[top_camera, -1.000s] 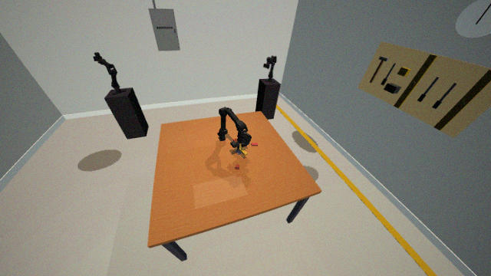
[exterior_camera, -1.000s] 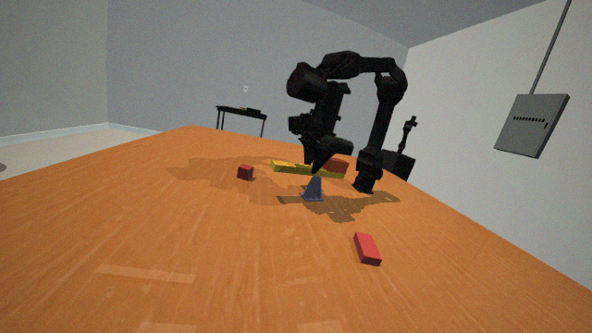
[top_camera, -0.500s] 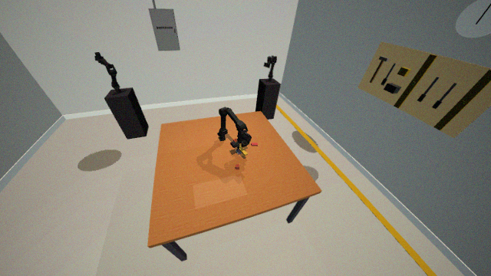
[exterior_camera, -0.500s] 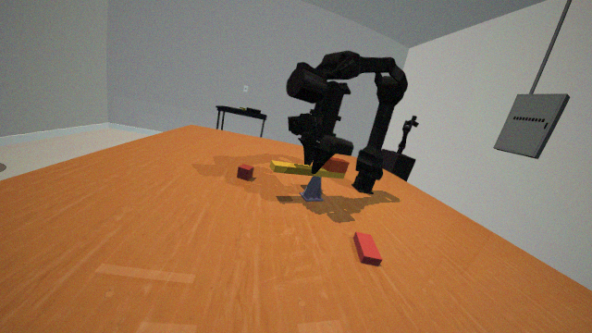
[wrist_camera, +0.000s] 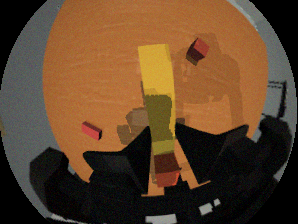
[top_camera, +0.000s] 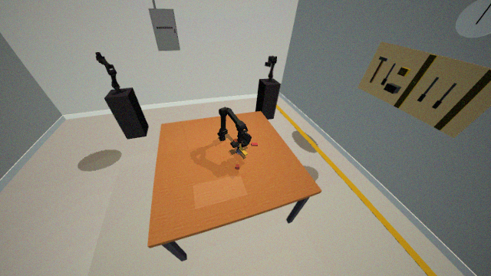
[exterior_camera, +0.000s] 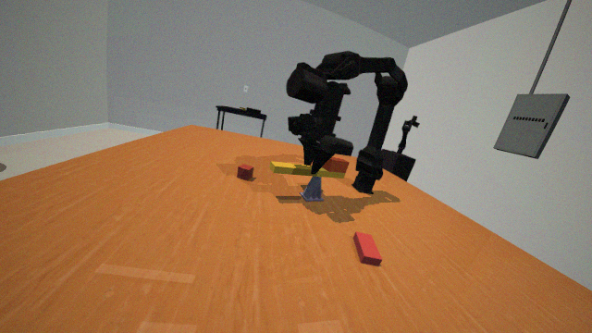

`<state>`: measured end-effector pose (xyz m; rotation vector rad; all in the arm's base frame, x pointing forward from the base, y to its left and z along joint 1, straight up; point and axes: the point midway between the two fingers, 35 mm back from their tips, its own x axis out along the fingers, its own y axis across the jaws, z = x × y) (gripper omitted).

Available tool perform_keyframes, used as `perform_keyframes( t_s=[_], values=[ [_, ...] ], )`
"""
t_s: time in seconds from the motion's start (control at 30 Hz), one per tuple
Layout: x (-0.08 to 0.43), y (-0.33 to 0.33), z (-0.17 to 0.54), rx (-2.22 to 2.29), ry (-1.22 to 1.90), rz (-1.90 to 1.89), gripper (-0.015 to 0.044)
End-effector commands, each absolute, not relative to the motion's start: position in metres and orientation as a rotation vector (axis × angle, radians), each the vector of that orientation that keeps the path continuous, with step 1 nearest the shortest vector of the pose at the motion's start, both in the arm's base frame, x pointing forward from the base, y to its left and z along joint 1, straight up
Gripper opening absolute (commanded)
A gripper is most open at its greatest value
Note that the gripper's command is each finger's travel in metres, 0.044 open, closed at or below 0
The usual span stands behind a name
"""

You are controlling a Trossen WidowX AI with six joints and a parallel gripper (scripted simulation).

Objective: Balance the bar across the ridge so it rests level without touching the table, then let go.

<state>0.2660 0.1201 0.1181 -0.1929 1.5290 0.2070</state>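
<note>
The yellow bar [top_camera: 244,152] [exterior_camera: 283,167] [wrist_camera: 156,70] is held above the table, looking close to level, with an orange-red block [exterior_camera: 338,165] [wrist_camera: 167,178] on its end nearest the arm's base. My gripper [exterior_camera: 313,169] [wrist_camera: 161,127] is shut on the bar near its middle, one finger on each side. The blue ridge [top_camera: 238,152] [exterior_camera: 313,190] stands on the table directly under the held part. The bar's underside is at the ridge's top in the exterior view; whether they touch cannot be told. Both bar ends are off the table.
A small dark red cube [top_camera: 237,166] [exterior_camera: 245,172] [wrist_camera: 199,49] lies on the table [top_camera: 180,218] [exterior_camera: 208,277] beyond the bar's plain end, off to one side. A flat red block [top_camera: 254,144] [exterior_camera: 367,249] [wrist_camera: 92,130] lies on the opposite side of the bar.
</note>
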Motion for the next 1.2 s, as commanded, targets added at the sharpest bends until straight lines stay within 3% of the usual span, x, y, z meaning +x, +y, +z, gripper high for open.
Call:
perform_keyframes(
  t_s=[0.0,1.17],
  values=[
    [0.2661,0.1203,0.1147,-0.19,1.532,0.205,0.0],
    [0.2666,0.1204,0.1186,-0.192,1.528,0.207,0.0]
  ],
)
